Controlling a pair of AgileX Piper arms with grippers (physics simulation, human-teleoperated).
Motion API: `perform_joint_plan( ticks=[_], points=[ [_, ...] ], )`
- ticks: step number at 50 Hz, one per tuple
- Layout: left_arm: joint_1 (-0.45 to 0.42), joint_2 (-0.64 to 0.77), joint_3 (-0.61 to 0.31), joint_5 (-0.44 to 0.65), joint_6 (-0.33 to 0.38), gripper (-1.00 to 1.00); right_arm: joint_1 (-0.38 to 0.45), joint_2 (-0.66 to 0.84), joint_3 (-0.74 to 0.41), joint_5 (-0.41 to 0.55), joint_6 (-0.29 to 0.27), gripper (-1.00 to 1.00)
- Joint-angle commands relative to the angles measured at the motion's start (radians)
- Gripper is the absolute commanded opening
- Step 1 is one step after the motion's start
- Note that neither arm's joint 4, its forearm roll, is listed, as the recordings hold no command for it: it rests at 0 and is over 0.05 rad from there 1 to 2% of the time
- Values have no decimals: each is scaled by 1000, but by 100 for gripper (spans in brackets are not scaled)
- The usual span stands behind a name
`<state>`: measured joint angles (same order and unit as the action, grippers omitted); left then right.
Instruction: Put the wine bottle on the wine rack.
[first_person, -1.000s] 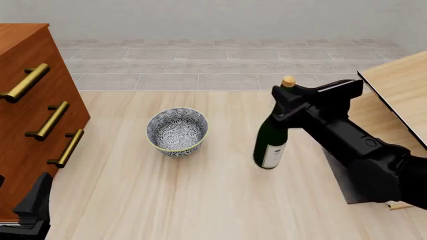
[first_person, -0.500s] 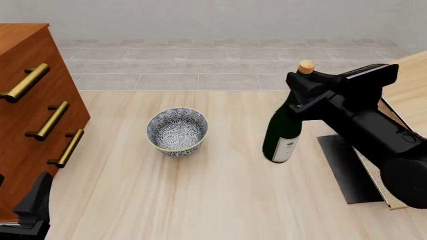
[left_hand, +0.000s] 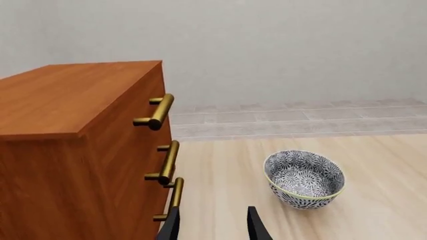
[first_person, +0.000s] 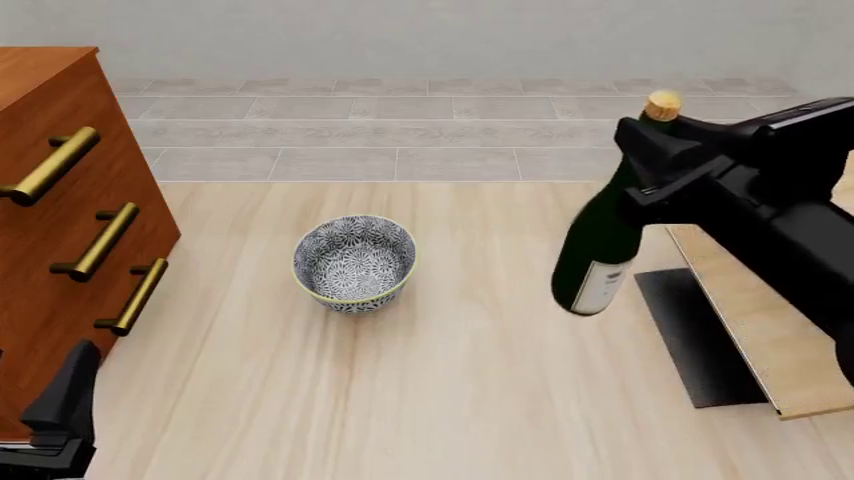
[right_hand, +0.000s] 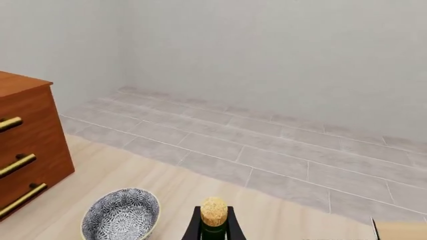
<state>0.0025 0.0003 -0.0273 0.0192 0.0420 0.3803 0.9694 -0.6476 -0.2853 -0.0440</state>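
The dark green wine bottle (first_person: 601, 250) with a tan cork and white label hangs tilted above the table, right of centre in the front view. My right gripper (first_person: 654, 160) is shut on its neck just below the cork; the cork (right_hand: 214, 211) shows between the finger tips in the right wrist view. The wine rack (first_person: 774, 330), pale wood panels over a black base, stands at the table's right edge, mostly behind my right arm. My left gripper (left_hand: 212, 225) rests low at the front left, open and empty, beside the cabinet.
A reddish-brown cabinet (first_person: 60, 230) with brass handles fills the left side. A blue-white patterned bowl (first_person: 355, 263) sits on the table left of the bottle. Beyond the table's far edge lies a grey tiled floor.
My right gripper has carried the bottle up and to the right, closer to the rack. The left arm and the bowl have not moved.
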Motion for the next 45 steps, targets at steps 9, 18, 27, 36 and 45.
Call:
perform_joint_plan(
  ticks=[9, 18, 27, 36, 45],
  points=[
    [-7, 0, -3, 2, 0, 100, -60, -73, -46, 91, -10, -100],
    [-10, 0, -4, 2, 1, 100, -84, -84, -66, 112, -38, -100],
    [-11, 0, -2, 2, 1, 100, -99, -94, -81, 133, -31, -100],
    [-13, 0, 0, 3, 0, 100, -124, -135, -119, 174, -5, -100],
    [-16, 0, 0, 1, -3, 100, -167, -150, -154, 219, 3, -100]
  ],
)
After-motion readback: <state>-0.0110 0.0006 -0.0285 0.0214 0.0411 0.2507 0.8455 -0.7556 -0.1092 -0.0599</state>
